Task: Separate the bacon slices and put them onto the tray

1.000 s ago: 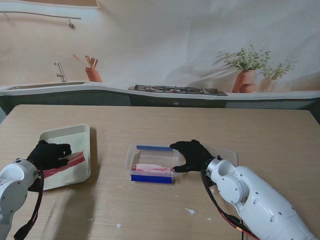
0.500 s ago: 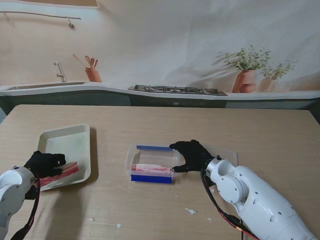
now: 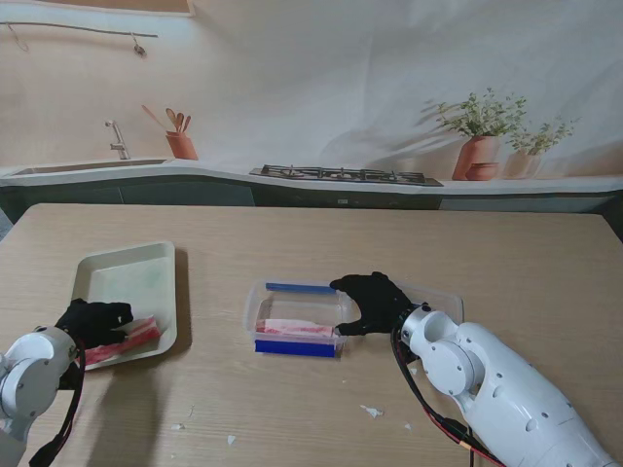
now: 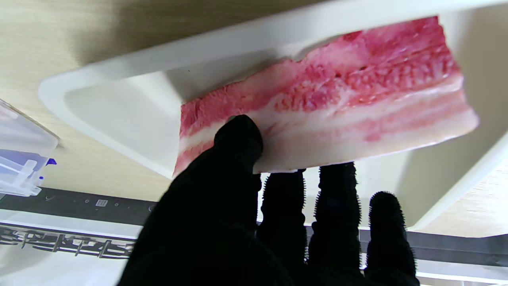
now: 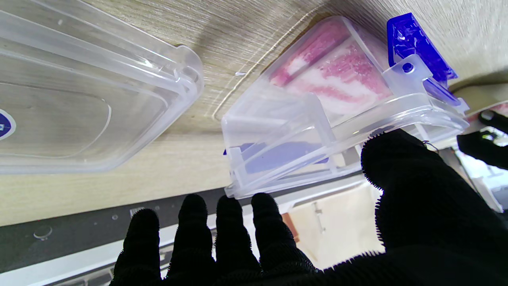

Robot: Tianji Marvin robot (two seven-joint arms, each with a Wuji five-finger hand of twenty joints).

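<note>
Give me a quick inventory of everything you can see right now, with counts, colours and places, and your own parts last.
table: one, light wood, under everything
tray: one, white, on my left
bacon slice: one, pink and white, at the tray's near end, by the left hand
container: one, clear with blue clips, centre, more bacon inside
lid: one, clear, on the table beside the container
crumbs: a few, white, near table edge
left hand: black glove, opening at the slice
right hand: black glove, fingers spread against the container's right side

A pink-and-white bacon slice [image 4: 325,103] lies in the white tray's [image 3: 117,277] near corner; more bacon lies in the clear container [image 3: 292,292].
</note>
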